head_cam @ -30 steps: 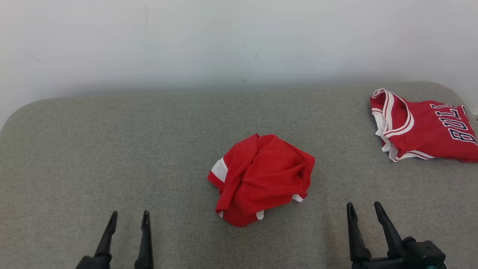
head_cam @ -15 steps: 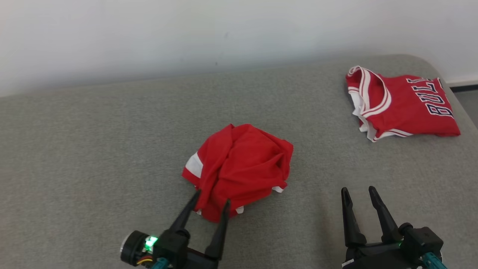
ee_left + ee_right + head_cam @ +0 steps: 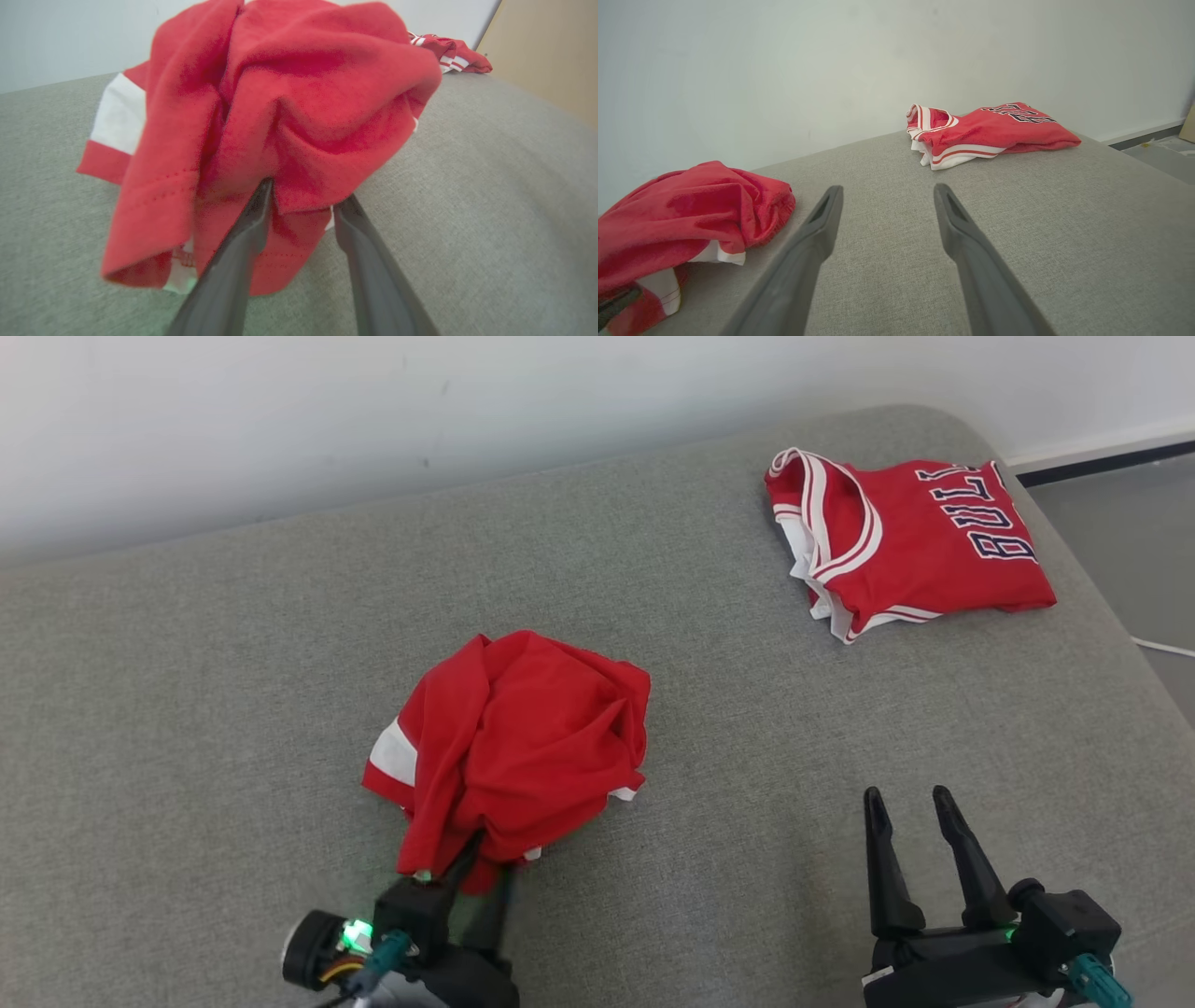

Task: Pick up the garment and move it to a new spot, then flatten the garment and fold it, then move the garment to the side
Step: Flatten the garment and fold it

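Zero of the three stages are done, by my read. The crumpled red garment w/ white trim (image 3: 513,737) lies in a heap on the grey woven fabric surface (image 3: 233,663), just left of ctr in the head view. It's not flat and not folded, and as far as I can judge it's not lifted.

Your left gripper (image 3: 302,198) is at the heap's near edge, bottom left-of-ctr in the head view. In the left wrist view its two dark fingers (image 3: 233,252) stand apart w/ a fold of red cloth hanging between them and the tips tucked under the hem. So the jaws are spread around cloth, not pinched on it.

Your right gripper (image 3: 920,793) sits at lower right of the head view, fingers spread w/ nothing between them, well apart from the heap.

A second item, a folded red jersey w/ white-striped trim and dark lettering (image 3: 910,537), lies at upper right near the surface's rounded corner. It looks finished, so prob. leave it.

Left to do is approx. everything: close on the fold, lift, carry to a new spot, spread flat, fold, shift aside. Watch the grip, since a thin fold may slip out or only one layer may come up.
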